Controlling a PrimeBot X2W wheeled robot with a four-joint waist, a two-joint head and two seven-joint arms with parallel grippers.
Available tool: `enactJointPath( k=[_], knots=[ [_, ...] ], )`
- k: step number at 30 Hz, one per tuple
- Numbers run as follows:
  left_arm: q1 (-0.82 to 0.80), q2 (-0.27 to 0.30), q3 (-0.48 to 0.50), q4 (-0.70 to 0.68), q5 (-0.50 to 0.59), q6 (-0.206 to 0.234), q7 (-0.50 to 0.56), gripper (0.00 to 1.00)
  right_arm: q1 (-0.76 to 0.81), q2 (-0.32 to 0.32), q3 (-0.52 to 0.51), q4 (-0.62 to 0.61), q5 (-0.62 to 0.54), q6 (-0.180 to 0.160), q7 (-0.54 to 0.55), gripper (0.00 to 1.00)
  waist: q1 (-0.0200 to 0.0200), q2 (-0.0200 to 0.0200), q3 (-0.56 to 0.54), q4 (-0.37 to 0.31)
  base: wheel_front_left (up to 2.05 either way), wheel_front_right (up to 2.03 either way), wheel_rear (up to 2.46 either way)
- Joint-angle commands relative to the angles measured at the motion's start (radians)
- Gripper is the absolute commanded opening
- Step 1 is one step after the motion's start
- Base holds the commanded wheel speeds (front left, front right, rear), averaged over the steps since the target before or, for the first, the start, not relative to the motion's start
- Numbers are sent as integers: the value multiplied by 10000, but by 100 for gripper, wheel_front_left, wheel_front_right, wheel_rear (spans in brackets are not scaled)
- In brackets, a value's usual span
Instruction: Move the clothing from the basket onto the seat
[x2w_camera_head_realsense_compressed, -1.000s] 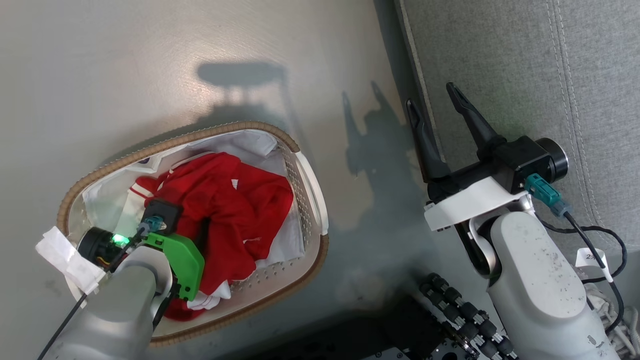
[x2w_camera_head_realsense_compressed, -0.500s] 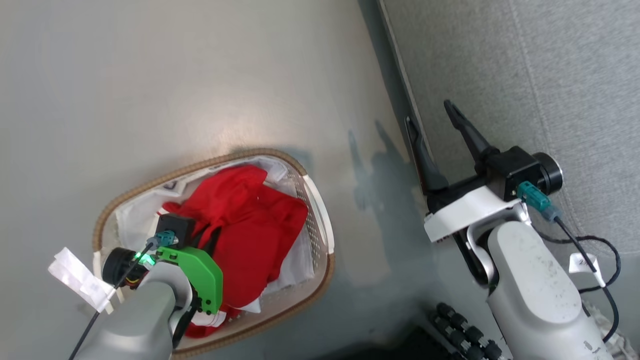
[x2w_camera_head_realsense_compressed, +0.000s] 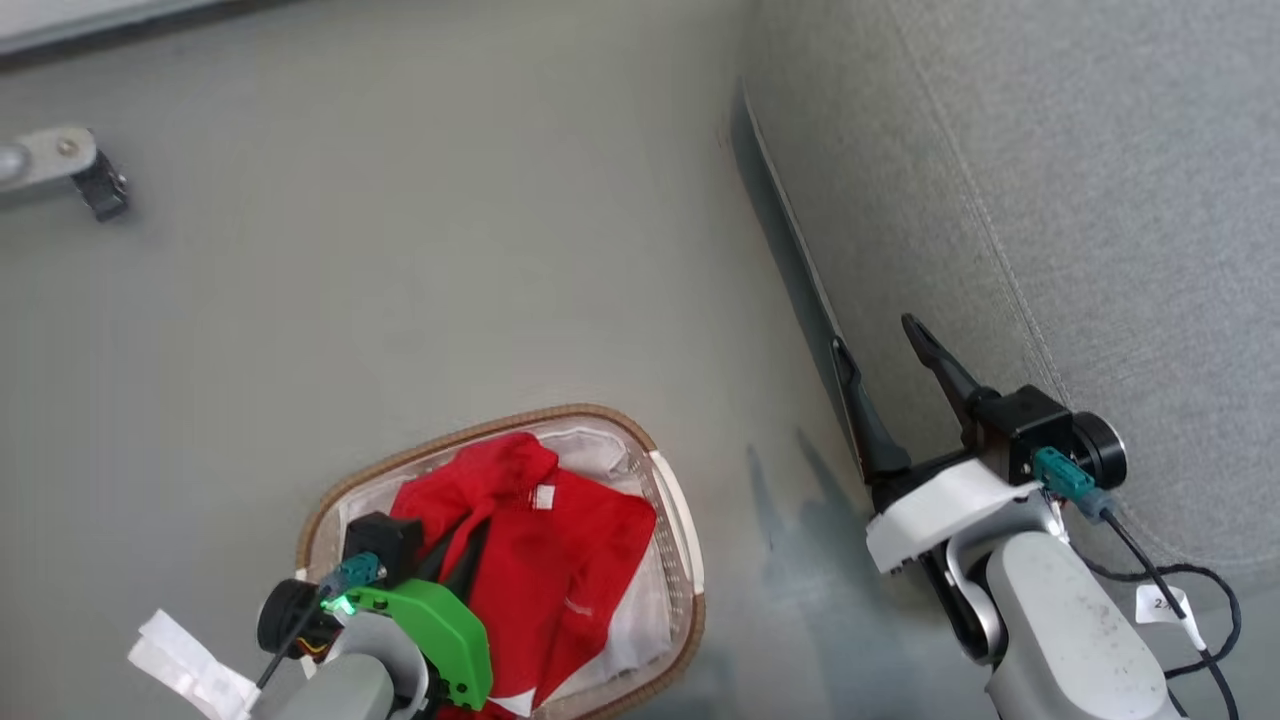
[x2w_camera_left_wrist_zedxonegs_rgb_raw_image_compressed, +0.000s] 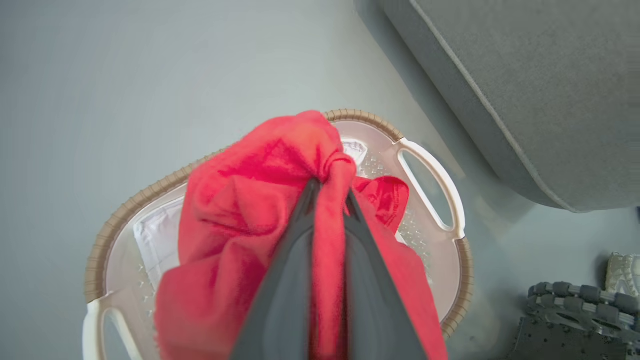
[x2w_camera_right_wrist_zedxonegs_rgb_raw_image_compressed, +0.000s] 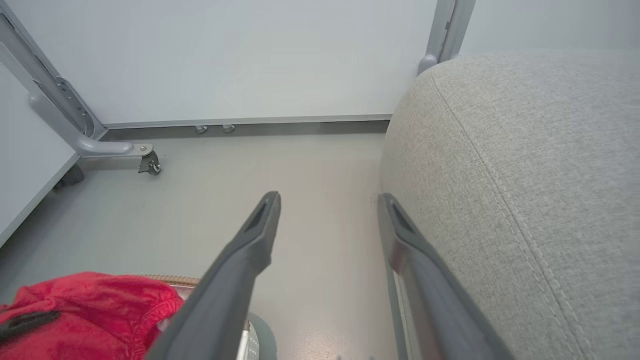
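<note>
You have one basket (x2w_camera_head_realsense_compressed: 683, 530), one seat (x2w_camera_head_realsense_compressed: 1050, 150), one clothing heap (x2w_camera_head_realsense_compressed: 570, 560). Two grippers: left gripper (x2w_camera_left_wrist_zedxonegs_rgb_raw_image_compressed: 327, 189), right gripper (x2w_camera_head_realsense_compressed: 873, 334).

- The floor (x2w_camera_head_realsense_compressed: 450, 250) beyond the basket (x2w_camera_head_realsense_compressed: 480, 427) is wide and bare, with lots of room.
- A bare strip of floor runs between the basket and the seat (x2w_camera_head_realsense_compressed: 1050, 150).
- The seat's tall side stands like a wall just beside the right gripper (x2w_camera_head_realsense_compressed: 873, 333).
- The red clothing (x2w_camera_head_realsense_compressed: 580, 540) heaps up and covers most of the basket's inside.
- A metal leg with a wheel (x2w_camera_head_realsense_compressed: 75, 170) stands far off on the left.
</note>
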Motion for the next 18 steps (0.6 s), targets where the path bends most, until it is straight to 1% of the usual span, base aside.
enactJointPath(
  k=[1,5,12,18],
  knots=[
    [293,-98,238,-275,294,-3,-10,0,259,-46,-30,61,-7,-7,-47,100,1,0,-1379,597,0,0,0],
    [805,-209,1020,-1150,804,-2,-9,0,610,-44,-40,66,-100,-7,-47,100,1,0,-1988,770,0,0,0],
    [1121,-433,2121,-2968,1620,-3,-9,0,1067,-44,30,-57,-99,-7,-49,100,1,0,-2787,971,0,0,0],
    [797,-618,2524,-4591,2015,-3,-9,0,1427,-44,134,-111,-95,-7,-47,100,1,0,-3274,1086,0,0,0]
  ],
)
